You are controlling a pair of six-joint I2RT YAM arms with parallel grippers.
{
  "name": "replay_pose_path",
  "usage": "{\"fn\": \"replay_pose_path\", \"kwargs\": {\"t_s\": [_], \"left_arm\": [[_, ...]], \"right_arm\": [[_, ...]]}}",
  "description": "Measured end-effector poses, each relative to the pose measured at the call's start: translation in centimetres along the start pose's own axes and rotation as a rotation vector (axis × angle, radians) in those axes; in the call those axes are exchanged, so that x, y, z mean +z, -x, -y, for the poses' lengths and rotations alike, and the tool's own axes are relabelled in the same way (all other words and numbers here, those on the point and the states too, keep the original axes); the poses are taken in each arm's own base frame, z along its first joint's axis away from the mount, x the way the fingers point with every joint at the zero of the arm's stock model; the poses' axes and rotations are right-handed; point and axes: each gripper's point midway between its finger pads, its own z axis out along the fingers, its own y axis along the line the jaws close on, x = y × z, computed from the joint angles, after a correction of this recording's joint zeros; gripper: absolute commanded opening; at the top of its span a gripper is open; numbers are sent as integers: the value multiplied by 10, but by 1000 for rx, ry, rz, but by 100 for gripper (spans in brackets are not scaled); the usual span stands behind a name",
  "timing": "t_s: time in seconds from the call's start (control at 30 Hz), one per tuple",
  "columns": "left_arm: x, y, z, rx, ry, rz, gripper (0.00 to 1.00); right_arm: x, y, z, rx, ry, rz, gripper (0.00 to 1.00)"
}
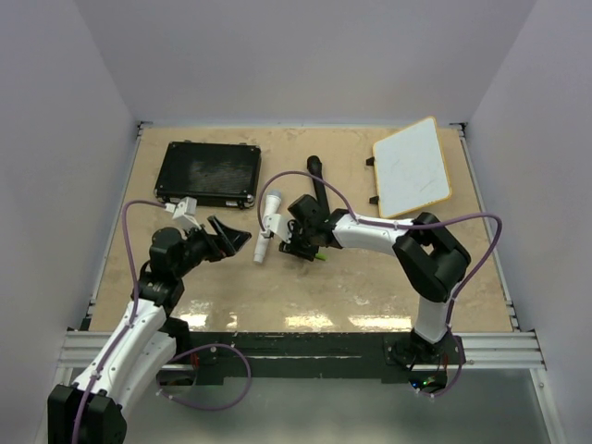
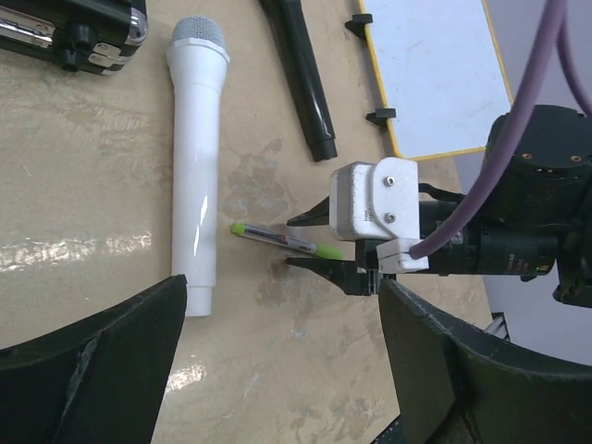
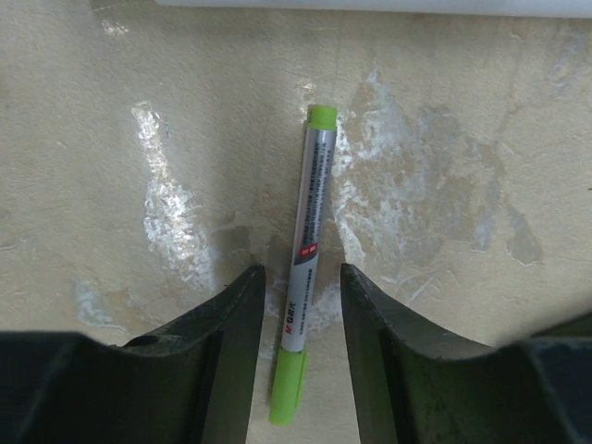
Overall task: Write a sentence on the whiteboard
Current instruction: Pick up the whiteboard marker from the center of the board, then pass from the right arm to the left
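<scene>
Left gripper (image 1: 242,238), near side at 8 o'clock: jaws wide, holding nothing. Right gripper (image 3: 301,273), mid-tabletop (image 1: 351,287): jaws narrow, astride a green-capped marker (image 3: 313,203) lying flat, with a slight gap either side. Whiteboard (image 1: 412,166) lies flat at the far corner, 1 o'clock, well apart from both grippers.

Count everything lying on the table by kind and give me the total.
Microphones: 2, the white microphone and the black microphone
Black case: 1
Whiteboard: 1
Green-capped marker: 1
Total: 5
</scene>
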Motion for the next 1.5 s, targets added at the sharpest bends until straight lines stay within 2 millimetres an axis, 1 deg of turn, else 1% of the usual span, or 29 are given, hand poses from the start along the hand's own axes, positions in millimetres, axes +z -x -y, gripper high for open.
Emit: {"fn": "replay_pose_path", "kwargs": {"t_s": [0.07, 0.17, 0.2, 0.27, 0.3, 0.37, 0.47, 0.5, 0.63, 0.7, 0.77, 0.8, 0.87, 0.97, 1.03, 1.1, 1.2, 1.37, 1.5], "left_arm": [[0, -3, 1, -8, -14, -8, 87], [1, -9, 2, -24, -36, -23, 86], [1, -11, 2, -30, -41, -31, 85], [2, -15, 3, -38, -55, -42, 84], [2, -16, 3, -44, -63, -48, 84], [3, -20, 5, -57, -81, -60, 83], [4, -24, 7, -73, -107, -72, 81], [4, -25, 8, -79, -117, -78, 81], [5, -32, 10, -104, -150, -101, 76], [7, -37, 12, -121, -167, -120, 75], [8, -42, 17, -133, -188, -142, 75], [9, -44, 20, -138, -200, -151, 75], [11, -48, 26, -148, -223, -168, 74], [14, -57, 37, -155, -257, -201, 73], [16, -67, 42, -156, -271, -233, 71], [20, -76, 45, -163, -270, -263, 69], [26, -88, 51, -166, -269, -307, 67], [36, -88, 63, -152, -286, -312, 64], [42, -87, 69, -144, -295, -310, 59]], "right_arm": [[3, -2, -1, 1, 4, -6, 40], [3, -2, -1, 2, 5, -6, 32], [3, -2, -1, 1, 6, -6, 26], [3, -2, -2, 0, 10, -6, 19], [4, -2, -3, 0, 13, -7, 15], [4, -3, -3, 0, 16, -6, 10], [3, -4, -1, 18, 35, 5, 1], [2, -5, 0, 27, 42, 8, 0], [-4, -16, 8, 87, 90, 23, 0], [-11, -22, 12, 115, 123, 36, 0], [-23, -22, 14, 127, 154, 68, 0], [-30, -18, 16, 124, 160, 92, 0], [-48, -4, 18, 97, 168, 159, 0], [-75, 21, 13, 31, 188, 268, 0], [-86, 32, 7, -5, 211, 320, 0], [-90, 37, 0, -32, 245, 347, 0], [-91, 36, -10, -45, 295, 356, 0], [-93, 34, -21, -63, 352, 367, 0], [-96, 34, -28, -83, 385, 378, 0]]}}
